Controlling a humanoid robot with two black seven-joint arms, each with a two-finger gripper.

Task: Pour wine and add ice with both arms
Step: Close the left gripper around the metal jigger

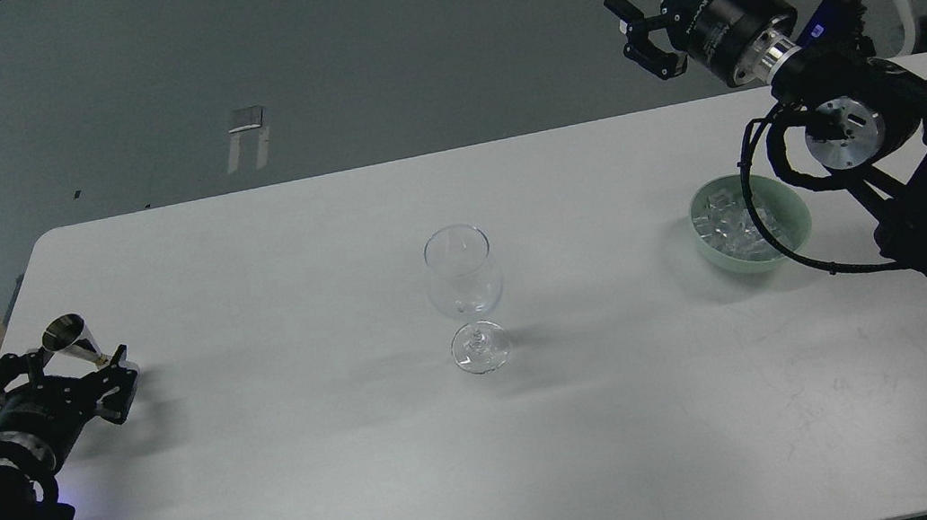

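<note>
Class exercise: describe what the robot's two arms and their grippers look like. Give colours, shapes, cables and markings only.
Both arms are black, with thick cylindrical joints, silver wrist rings and looped black cables. The left gripper and right gripper are black claws with angular jointed fingers. The right arm's wrist carries pale lettering, too small to read, and a small blue light.

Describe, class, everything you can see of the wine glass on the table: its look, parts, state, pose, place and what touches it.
The wine glass is clear and colourless, with a rounded bowl, a short stem and a round foot. It stands upright on the white table, near the middle, and looks empty: no liquid or ice shows inside. Only the table touches it. The left gripper and the right gripper are both well away from it, as is the green bowl to its right.
</note>
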